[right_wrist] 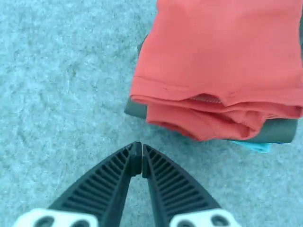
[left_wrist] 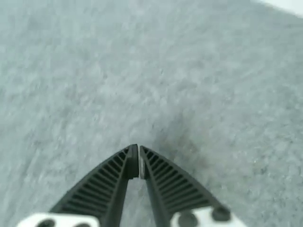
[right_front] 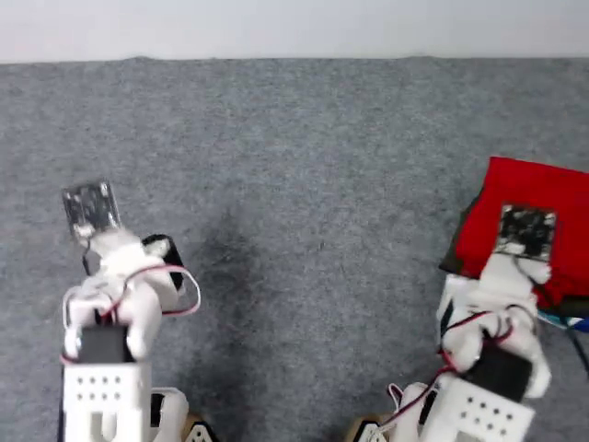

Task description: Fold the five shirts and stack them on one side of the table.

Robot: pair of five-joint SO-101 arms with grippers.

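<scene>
The shirts sit in a pile of shirts (right_front: 529, 198) at the right side of the gray table (right_front: 322, 184). A red shirt (right_wrist: 222, 52) is folded on top. Under it a dark shirt (right_wrist: 279, 133) peeks out, and a bit of a light blue shirt (right_wrist: 258, 147) shows at the bottom. I cannot count five, because the red one hides most of the rest. Every shirt I can see is in that pile, so I think the job is done or very close.

The right gripper (right_wrist: 142, 149) is pinched closed with nothing in it, just beside the pile. The left gripper (left_wrist: 138, 151) is pinched closed too, holding nothing, over bare table far from the pile.
</scene>
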